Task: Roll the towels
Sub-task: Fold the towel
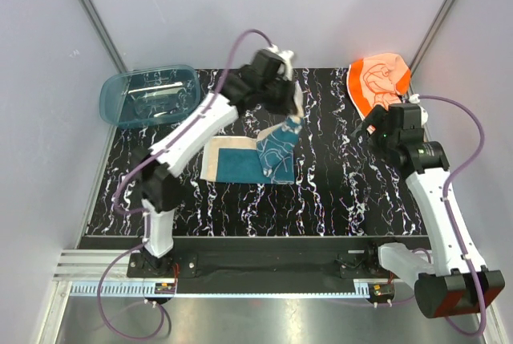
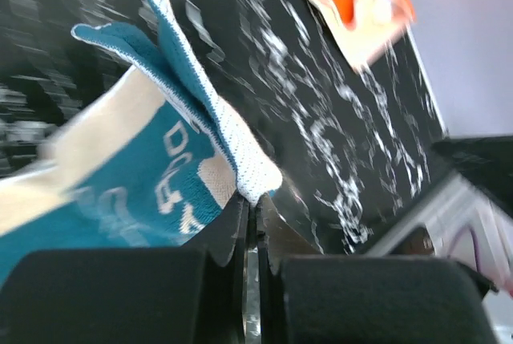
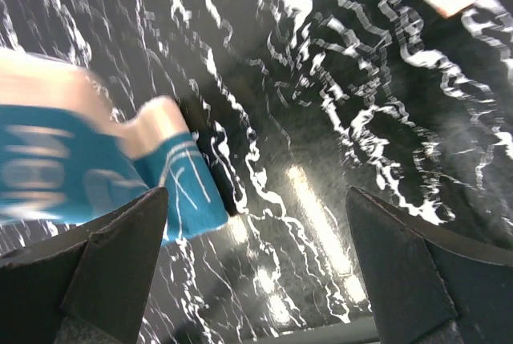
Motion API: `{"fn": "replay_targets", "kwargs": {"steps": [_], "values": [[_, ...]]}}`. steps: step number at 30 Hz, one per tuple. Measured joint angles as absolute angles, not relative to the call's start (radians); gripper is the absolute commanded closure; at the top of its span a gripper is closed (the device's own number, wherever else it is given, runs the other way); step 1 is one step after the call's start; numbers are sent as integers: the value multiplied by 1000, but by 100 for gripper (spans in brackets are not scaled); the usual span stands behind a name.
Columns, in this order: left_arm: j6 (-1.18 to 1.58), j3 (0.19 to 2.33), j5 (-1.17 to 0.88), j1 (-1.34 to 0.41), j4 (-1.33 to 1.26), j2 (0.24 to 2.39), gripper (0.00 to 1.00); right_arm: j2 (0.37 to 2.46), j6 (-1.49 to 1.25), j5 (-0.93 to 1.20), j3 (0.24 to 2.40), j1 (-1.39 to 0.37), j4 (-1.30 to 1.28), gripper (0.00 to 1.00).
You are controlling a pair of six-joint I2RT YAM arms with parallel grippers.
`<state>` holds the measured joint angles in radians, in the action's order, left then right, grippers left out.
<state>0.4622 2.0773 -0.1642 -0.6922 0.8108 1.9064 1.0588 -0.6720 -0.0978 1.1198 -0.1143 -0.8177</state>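
So, top view: left gripper (image 1: 290, 124) holds the teal towel's (image 1: 240, 161) right edge up mid-table, orange towel (image 1: 379, 79) sits back right. Left wrist: jaws pinched on that edge. Right wrist: right gripper (image 3: 256, 224) wide open, empty. Looks like the roll's just starting, so next up is probably letting go of that edge, then gripping the towel with both grippers.

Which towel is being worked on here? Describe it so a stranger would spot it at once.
On the black white-veined tabletop, look at the middle, ahead of the left arm. There lies a teal-blue cloth towel with a cream edge, one corner pinched up by the left claw. The bright orange towel sits apart at the far right corner.
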Motion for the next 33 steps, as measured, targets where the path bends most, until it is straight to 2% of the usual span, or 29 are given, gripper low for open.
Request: {"fn": "replay_targets", "kwargs": {"steps": [6, 13, 16, 18, 22, 24, 27, 30, 33], "values": [[498, 2101, -234, -809, 801, 2062, 100, 1019, -690, -114, 1119, -96, -862, 0], [507, 2112, -218, -769, 785, 1977, 100, 1034, -702, -104, 1078, -95, -865, 0], [508, 2019, -170, -704, 751, 1820, 97, 1057, -696, -75, 1078, -95, -857, 0], [516, 1875, -127, -638, 725, 1648, 88, 1068, -683, -24, 1076, -95, -838, 0], [534, 1571, -59, -483, 659, 1322, 85, 1063, -643, 108, 1045, -105, -748, 0], [536, 1411, -54, -422, 628, 1206, 85, 1071, -605, 133, 1040, -178, -713, 0], [534, 1244, -63, -374, 606, 1165, 85, 1125, -551, 81, 1069, -421, -694, 0], [527, 1123, -74, -355, 595, 1236, 85, 1242, -524, -14, 1119, -656, -680, 0], [517, 1085, -96, -350, 612, 1338, 86, 1363, -513, -123, 1139, -783, -669, 0]]}}
